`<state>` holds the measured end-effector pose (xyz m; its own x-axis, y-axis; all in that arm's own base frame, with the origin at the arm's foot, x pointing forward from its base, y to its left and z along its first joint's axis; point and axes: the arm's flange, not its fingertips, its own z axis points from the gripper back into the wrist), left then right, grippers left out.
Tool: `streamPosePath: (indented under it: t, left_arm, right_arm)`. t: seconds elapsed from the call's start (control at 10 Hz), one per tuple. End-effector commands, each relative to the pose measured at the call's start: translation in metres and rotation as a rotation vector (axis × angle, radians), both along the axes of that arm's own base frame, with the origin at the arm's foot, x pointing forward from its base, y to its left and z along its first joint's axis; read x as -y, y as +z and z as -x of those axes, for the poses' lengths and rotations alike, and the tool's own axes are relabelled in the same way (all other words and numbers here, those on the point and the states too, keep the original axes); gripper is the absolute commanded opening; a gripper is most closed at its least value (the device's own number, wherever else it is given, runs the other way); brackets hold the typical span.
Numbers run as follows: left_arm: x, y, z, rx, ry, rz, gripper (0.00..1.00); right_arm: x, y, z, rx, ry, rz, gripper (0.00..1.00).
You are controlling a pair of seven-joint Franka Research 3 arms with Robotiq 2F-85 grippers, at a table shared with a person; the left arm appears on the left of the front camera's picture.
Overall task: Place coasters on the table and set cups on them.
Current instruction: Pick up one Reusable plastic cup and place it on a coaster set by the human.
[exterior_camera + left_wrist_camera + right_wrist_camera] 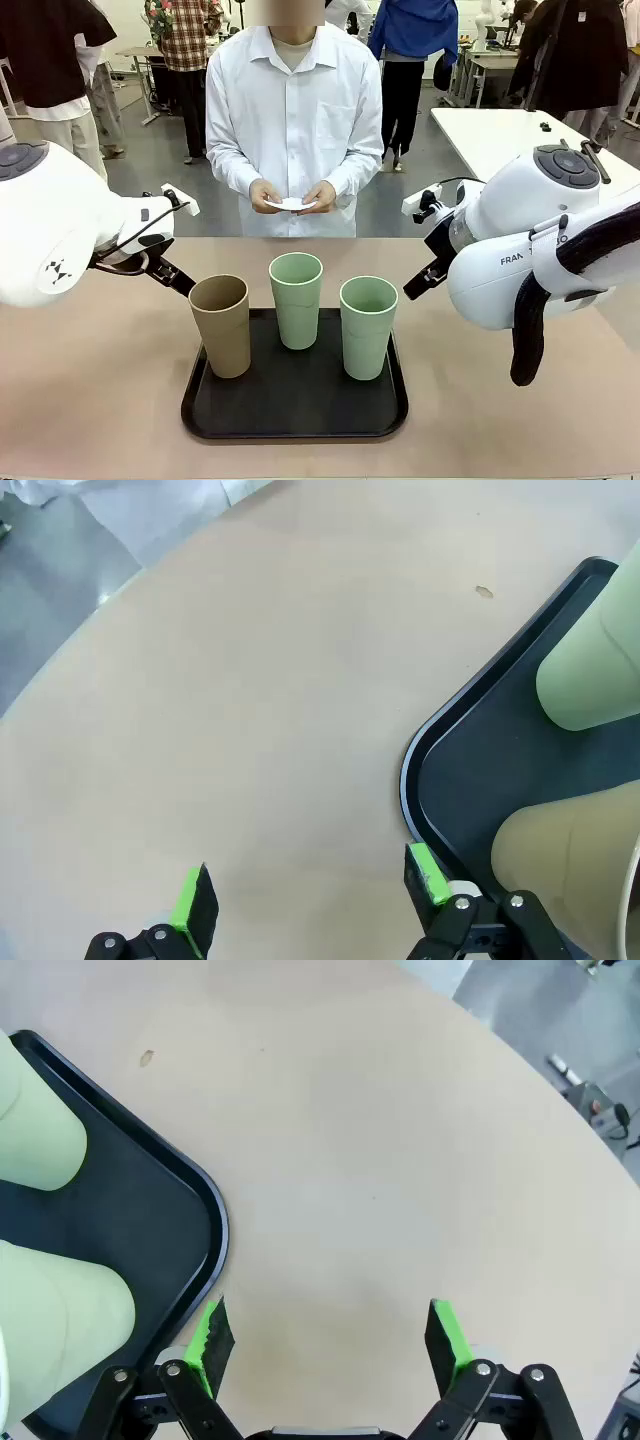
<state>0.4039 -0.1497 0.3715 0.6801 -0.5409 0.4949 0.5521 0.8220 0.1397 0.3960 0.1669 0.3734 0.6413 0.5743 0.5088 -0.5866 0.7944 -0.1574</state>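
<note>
Left jaws: standing wide apart, gripping nothing, green pads [187, 910] hanging over the bare counter [100, 400], one pad just beside a tray corner.
Right jaws: spread and empty too, pads [447, 1335] hanging over the counter beside another tray corner.
Person [295, 120]: standing at the far edge, hands [265, 193] holding the coasters.
Tray [300, 418]: black, lying between both arms and carrying the cups.
Cups: tan-brown cup [221, 325] and two mint cups [297, 298] [368, 325] standing upright, apart.
Coasters [291, 204]: white, being held above the counter; their count is unclear.
Hidden: the wrist views are cutting off the cups.
</note>
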Motion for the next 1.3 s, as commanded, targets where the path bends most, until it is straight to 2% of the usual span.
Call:
streamPosePath:
  t: [0.0,1.2]
  left_arm:
    - [0.0,0.0001,0.0001,0.0,0.0,0.0,1.0]
    - [0.0,0.0001,0.0001,0.0,0.0,0.0,1.0]
  right_arm:
    - [-0.0001,0.0,0.0,0.0,0.0,0.0,1.0]
    - [-0.0001,0.0,0.0,0.0,0.0,0.0,1.0]
